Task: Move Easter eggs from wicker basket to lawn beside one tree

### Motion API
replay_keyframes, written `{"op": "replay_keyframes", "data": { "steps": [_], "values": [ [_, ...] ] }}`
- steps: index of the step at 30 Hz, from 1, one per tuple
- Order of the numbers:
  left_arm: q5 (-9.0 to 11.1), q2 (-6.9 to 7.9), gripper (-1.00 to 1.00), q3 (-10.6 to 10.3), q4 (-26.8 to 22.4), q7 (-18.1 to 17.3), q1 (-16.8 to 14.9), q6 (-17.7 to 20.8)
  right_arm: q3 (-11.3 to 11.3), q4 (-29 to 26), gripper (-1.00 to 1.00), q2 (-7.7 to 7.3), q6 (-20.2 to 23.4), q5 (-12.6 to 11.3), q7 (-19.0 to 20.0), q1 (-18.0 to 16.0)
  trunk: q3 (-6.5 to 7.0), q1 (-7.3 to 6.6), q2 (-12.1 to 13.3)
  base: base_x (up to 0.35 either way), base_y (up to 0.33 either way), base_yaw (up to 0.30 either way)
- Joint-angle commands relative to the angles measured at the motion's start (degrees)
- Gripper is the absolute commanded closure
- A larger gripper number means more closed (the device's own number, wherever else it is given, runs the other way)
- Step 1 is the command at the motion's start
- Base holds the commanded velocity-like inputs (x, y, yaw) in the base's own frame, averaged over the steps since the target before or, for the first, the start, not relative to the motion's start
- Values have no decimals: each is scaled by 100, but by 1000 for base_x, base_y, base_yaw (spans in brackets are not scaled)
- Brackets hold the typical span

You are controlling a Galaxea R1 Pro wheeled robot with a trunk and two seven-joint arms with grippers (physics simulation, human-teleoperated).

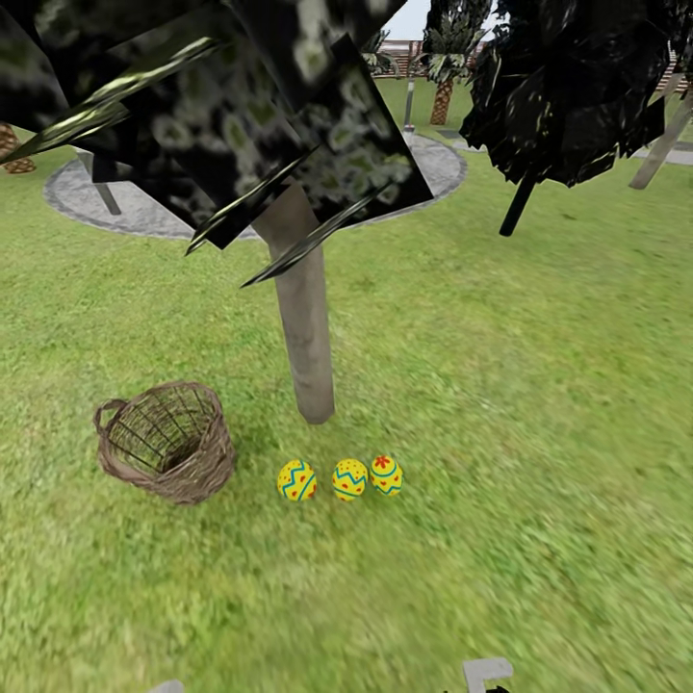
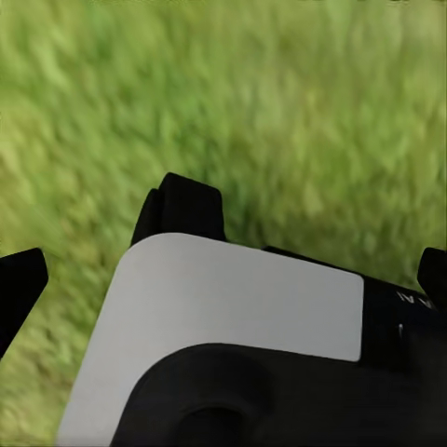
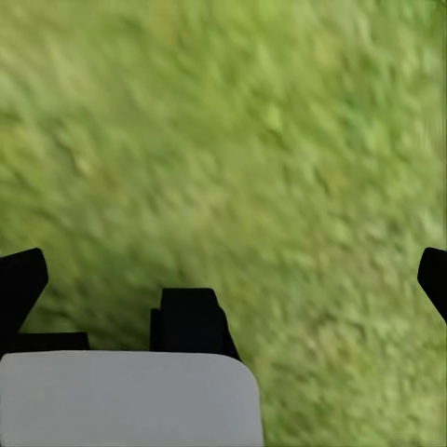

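Short, blurry green grass of the lawn (image 1: 539, 404) fills the lower frame of the head view, and in the wrist views the same grass lies beneath both arms. Each wrist view shows dark fingertips at opposite edges with nothing between them: the left pincer (image 2: 223, 279) and the right pincer (image 3: 223, 279) both stand apart and empty.

Just below the centre of the head view, three small yellow Easter eggs (image 1: 348, 478) painted with blue zigzags and red marks lie in a row on the grass, close together, just in front of the foot of the tree's smooth pale grey-beige trunk (image 1: 306, 337). Its dark, pale-spotted leaves hang across the upper left of the frame.

At lower left, near the eggs but apart from them, the round brown woven-twig wicker basket (image 1: 166, 443) sits tilted, its open weave showing an empty inside.

By my judgement the placing is not yet done; the eggs still lie on the grass, outside the basket.
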Motion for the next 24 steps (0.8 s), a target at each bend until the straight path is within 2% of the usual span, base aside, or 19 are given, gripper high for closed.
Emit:
{"op": "replay_keyframes", "data": {
  "steps": [1, 12, 24],
  "values": [
    [63, 6, -100, -44, -2, -7, -1, 32, 47, 6, -100, 5, -23, -59, -12, -1, 6, 0, -2, 0, 0, 0],
    [65, 25, -100, -37, 3, -28, -1, 54, 48, 6, -100, 37, -32, -56, -8, 28, 107, 0, -2, 0, 0, 0],
    [46, 6, -100, -45, -2, -23, -1, 42, 41, 6, -100, 34, -27, -73, -15, 32, 434, -264, 480, 0, 0, -14]
  ]
}}
